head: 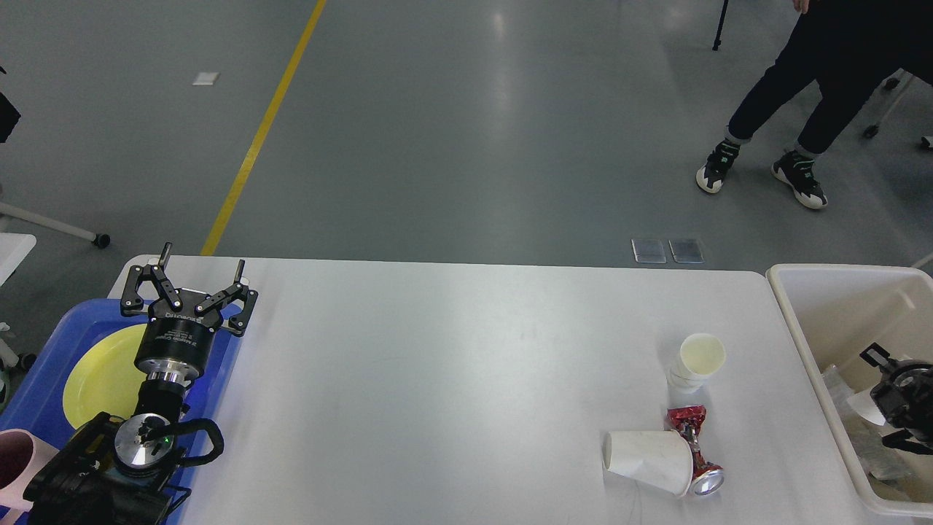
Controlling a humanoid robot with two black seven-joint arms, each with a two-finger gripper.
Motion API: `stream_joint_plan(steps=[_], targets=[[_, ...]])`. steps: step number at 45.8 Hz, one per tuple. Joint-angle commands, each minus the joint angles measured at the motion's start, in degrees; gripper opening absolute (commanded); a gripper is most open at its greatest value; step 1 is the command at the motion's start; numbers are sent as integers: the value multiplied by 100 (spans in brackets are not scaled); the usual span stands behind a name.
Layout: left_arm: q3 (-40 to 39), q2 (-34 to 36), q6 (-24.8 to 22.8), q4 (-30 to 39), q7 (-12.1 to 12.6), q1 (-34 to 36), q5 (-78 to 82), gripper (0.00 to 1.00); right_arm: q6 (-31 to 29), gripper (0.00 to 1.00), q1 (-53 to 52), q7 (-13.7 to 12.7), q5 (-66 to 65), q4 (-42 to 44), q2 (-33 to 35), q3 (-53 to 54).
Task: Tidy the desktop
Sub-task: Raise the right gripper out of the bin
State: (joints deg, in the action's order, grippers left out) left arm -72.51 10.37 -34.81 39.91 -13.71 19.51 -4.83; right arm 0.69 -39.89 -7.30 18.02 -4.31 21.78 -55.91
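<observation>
Desk tidying is judged partly done: the wide, smooth white rectangular desk (437,379) that fills the lower view is bare apart from a tipped white paper cup (647,461), a crushed red drinks can (696,452) touching it and a short stack of white paper cups (696,362) just beyond, all near the cream-coloured plastic bin (802,343) at the desk's right end, where some rubbish is already seen. The left pincer (200,271) is held open and empty over the blue plastic tray (51,364) with its round yellow plate (102,379), at the far end of the desk from that bin. The right pincer (900,397), inside the bin, is cut off and too dark for its state to be told, and the bin's contents are hard to make out.
</observation>
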Motion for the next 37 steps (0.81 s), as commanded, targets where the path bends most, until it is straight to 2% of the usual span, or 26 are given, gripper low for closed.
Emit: stream_joint_plan(steps=[1, 23, 24, 25, 27, 29, 30, 34, 37], targets=[[0, 0, 0, 0, 0, 0, 0, 96, 160, 0, 139, -8, -9, 0, -68, -25], [0, 0, 0, 0, 0, 0, 0, 96, 327, 0, 421, -8, -1, 0, -147, -8], [0, 0, 0, 0, 0, 0, 0, 96, 370, 5, 429, -8, -1, 0, -147, -8], [0, 0, 0, 0, 0, 0, 0, 96, 423, 18, 438, -8, -1, 0, -139, -17], [0, 0, 0, 0, 0, 0, 0, 96, 616, 50, 447, -8, -1, 9, -121, -8], [0, 0, 0, 0, 0, 0, 0, 96, 923, 93, 438, -8, 8, 9, -95, 10], [0, 0, 0, 0, 0, 0, 0, 96, 1081, 100, 438, -8, 8, 0, -86, 27], [0, 0, 0, 0, 0, 0, 0, 96, 1469, 100, 465, 1, 8, -26, -121, 54], [0, 0, 0, 0, 0, 0, 0, 96, 1496, 100, 491, 1, 8, -52, -139, 54]])
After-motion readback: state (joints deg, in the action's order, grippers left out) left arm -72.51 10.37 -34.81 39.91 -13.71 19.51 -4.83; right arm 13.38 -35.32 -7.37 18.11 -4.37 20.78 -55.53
